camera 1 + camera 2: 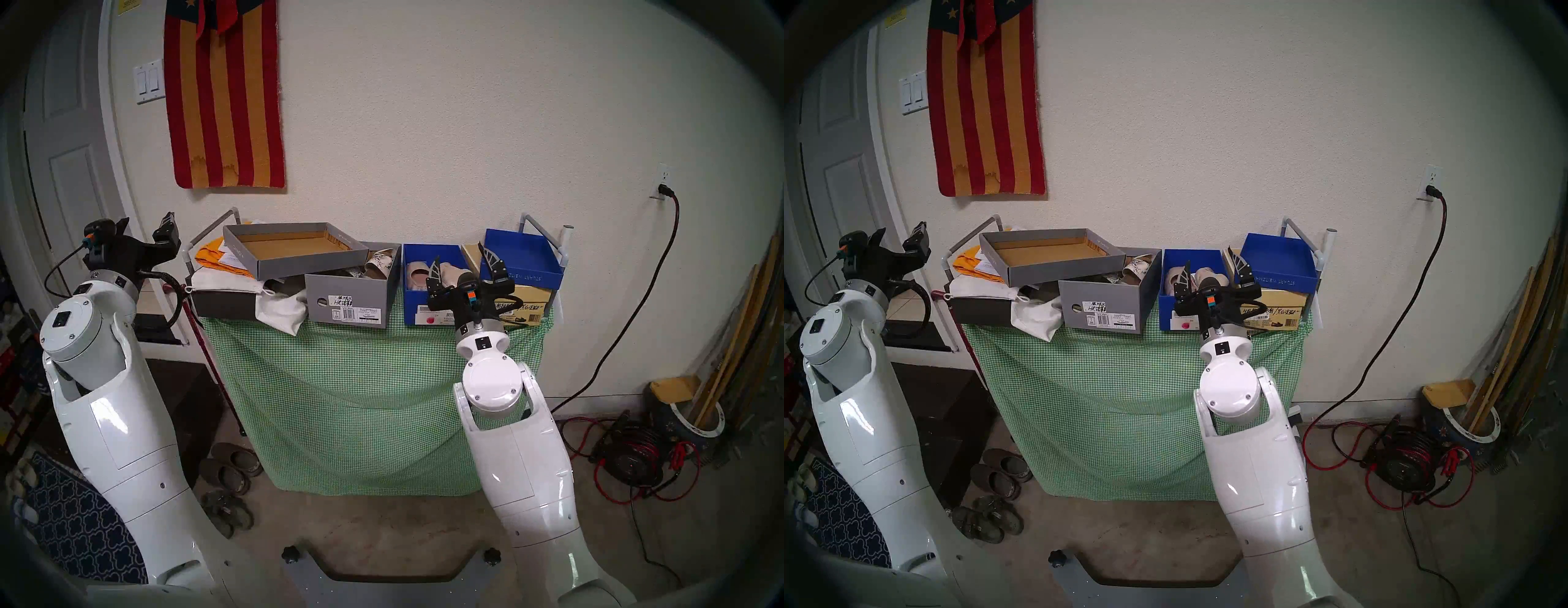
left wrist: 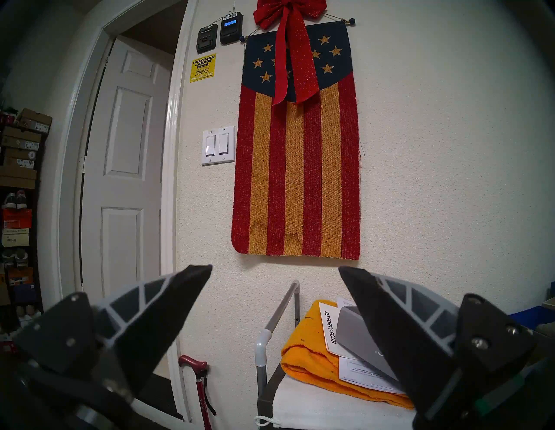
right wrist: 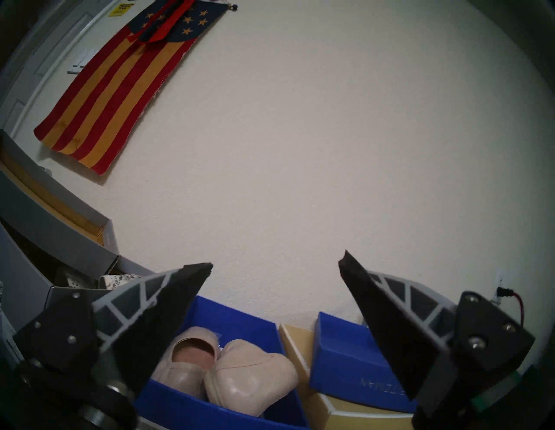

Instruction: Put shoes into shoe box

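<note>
The beige ballet flats [image 3: 228,372] in the blue shoe box [image 3: 240,318] look soft, light and crushable, best pinched at the heel rim; both the right claw [image 3: 274,267] and left claw [image 2: 274,270] are spread, empty.

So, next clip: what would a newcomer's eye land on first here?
Probably the red-and-gold striped banner on the wall above the green-checked table. Next, the row of open shoe boxes on that table: a grey box with patterned sandals, and a blue box holding beige ballet flats. The right hand hangs open just in front of the blue box, holding nothing.
</note>
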Controlling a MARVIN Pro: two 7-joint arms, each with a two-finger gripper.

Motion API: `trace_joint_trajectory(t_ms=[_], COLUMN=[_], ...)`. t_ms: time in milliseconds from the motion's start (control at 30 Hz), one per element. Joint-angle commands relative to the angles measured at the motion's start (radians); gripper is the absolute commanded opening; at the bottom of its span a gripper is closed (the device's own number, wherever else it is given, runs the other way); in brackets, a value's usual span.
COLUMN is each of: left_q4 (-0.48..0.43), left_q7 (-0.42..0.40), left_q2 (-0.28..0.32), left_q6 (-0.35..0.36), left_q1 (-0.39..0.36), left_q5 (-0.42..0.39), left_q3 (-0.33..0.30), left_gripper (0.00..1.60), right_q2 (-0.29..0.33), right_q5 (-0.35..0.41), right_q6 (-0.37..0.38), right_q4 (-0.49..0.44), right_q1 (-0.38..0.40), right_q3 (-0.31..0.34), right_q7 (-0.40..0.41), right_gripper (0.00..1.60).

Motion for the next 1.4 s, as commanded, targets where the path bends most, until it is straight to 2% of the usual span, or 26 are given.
trace_joint_trajectory(t_ms=[0,100,200,333,567,600,633,667,767,800,833,967,1367], left_q4=[-0.006,-0.006,-0.006,-0.005,-0.006,-0.006,-0.006,-0.006,-0.006,-0.006,-0.006,-0.006,-0.006], left_q7=[0.003,0.002,0.002,0.002,0.002,0.002,0.002,0.002,0.002,0.002,0.002,0.002,0.002], left_q2=[0.000,0.000,0.000,0.000,-0.001,-0.001,-0.001,-0.001,-0.001,-0.001,-0.001,-0.001,-0.001], left_q6=[0.001,0.000,0.000,0.000,0.000,0.000,0.000,0.000,0.000,0.000,0.000,0.001,0.001], left_q1=[0.002,0.002,0.002,0.002,0.002,0.002,0.002,0.002,0.002,0.002,0.002,0.002,0.002], left_q5=[0.003,0.003,0.003,0.003,0.003,0.003,0.003,0.003,0.003,0.003,0.003,0.004,0.004], left_q3=[-0.001,-0.001,-0.001,-0.001,-0.002,-0.002,-0.002,-0.002,-0.001,-0.002,-0.002,-0.001,-0.002], left_gripper=[1.60,1.60,1.60,1.60,1.60,1.60,1.60,1.60,1.60,1.60,1.60,1.60,1.60], right_q2=[0.033,0.057,0.102,0.128,0.158,0.165,0.195,0.193,0.201,0.219,0.211,0.214,0.212], right_q5=[-0.049,-0.049,-0.038,-0.029,0.080,0.095,0.125,0.137,0.177,0.243,0.251,0.275,0.286], right_q6=[-0.100,-0.117,-0.103,-0.094,-0.067,-0.060,-0.023,-0.016,-0.012,-0.009,-0.003,0.010,0.018], right_q4=[-0.031,-0.056,-0.093,-0.110,-0.146,-0.150,-0.161,-0.167,-0.173,-0.190,-0.195,-0.200,-0.203], right_q1=[-0.048,-0.068,-0.090,-0.107,-0.148,-0.154,-0.164,-0.168,-0.173,-0.182,-0.183,-0.183,-0.182], right_q3=[0.010,0.036,0.062,0.109,0.194,0.198,0.192,0.203,0.208,0.212,0.225,0.237,0.246], right_q7=[-0.083,-0.090,-0.036,-0.023,0.083,0.107,0.142,0.178,0.203,0.236,0.270,0.305,0.327], right_gripper=[1.60,1.60,1.60,1.60,1.60,1.60,1.60,1.60,1.60,1.60,1.60,1.60,1.60])
